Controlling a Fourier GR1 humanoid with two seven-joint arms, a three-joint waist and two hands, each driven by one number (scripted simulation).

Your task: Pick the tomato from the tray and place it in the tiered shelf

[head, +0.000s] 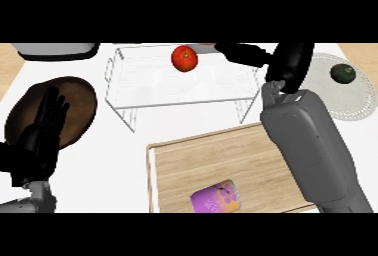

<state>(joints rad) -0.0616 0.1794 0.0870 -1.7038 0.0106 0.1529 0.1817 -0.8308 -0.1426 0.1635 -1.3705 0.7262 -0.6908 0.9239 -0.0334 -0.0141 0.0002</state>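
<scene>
Tomato [184,58] noted lying on the top level of the clear tiered shelf [159,82], well apart from the wooden tray [214,155]. The right hand [240,52] is seen just beside it, fingers relaxed and curled round nothing, with a narrow gap between. Placement is judged all but done, so the hand is best lifted up and drawn rightward, away from the round fruit, which could be set rolling by a brush. The left hand [44,125] is rested open over the dark plate [80,95].
</scene>
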